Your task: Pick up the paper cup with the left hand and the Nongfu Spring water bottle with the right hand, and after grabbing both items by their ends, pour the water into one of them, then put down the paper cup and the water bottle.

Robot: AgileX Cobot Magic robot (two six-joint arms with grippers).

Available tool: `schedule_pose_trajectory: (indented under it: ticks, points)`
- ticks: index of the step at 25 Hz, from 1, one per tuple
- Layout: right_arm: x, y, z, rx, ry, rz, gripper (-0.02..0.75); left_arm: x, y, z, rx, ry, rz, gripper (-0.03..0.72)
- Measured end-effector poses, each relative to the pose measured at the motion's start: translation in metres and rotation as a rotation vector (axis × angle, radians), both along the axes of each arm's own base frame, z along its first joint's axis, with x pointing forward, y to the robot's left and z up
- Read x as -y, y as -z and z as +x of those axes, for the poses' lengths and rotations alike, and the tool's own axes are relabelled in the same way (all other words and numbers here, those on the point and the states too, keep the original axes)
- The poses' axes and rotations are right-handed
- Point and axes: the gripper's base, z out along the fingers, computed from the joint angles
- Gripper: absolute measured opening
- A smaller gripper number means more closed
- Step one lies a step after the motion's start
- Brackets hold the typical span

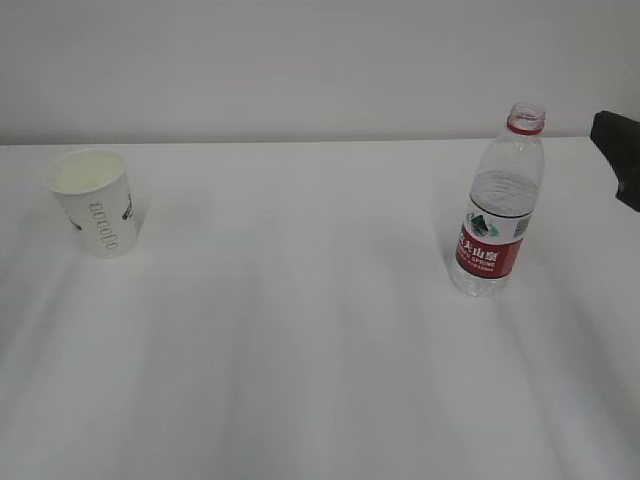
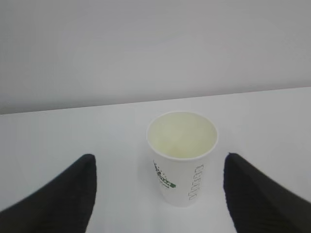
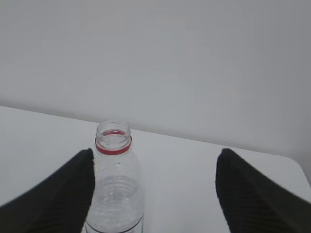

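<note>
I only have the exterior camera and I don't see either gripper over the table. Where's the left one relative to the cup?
Observer: The left gripper is open, with the paper cup centred between its fingers, untouched.
Operator: And the right one?
Observer: The right gripper is open too, but the bottle sits close to its left finger.
Operator: Is the bottle capped?
Observer: No, its mouth is open.

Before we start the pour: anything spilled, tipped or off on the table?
Nothing stands out. The paper cup and the water bottle both stand upright and well apart on the table, which looks dry. The bottle has no cap on. Both grippers are open and hold nothing.
</note>
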Motion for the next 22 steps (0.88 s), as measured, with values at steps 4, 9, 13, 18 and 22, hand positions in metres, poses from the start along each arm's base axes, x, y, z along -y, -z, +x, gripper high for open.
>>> schedule_pose_trajectory:
  ticks: [4, 9, 13, 18, 22]
  points:
    - [0.000, 0.010, -0.006, 0.000, -0.005, 0.017, 0.590, -0.001, 0.011, -0.008, 0.001, -0.010, -0.011, 0.587]
    - [0.000, 0.026, -0.015, -0.034, -0.007, 0.017, 0.590, 0.004, 0.028, -0.021, -0.020, 0.012, -0.017, 0.587]
    - [0.001, 0.039, -0.024, -0.065, -0.008, 0.033, 0.590, 0.006, 0.038, -0.030, -0.039, 0.026, -0.028, 0.587]
    - [0.001, 0.054, -0.036, -0.077, -0.016, 0.043, 0.590, 0.005, 0.048, -0.041, -0.050, 0.020, -0.050, 0.587]
    - [0.000, 0.062, -0.044, -0.087, -0.032, 0.038, 0.590, 0.006, 0.057, -0.051, -0.053, 0.033, -0.062, 0.587]
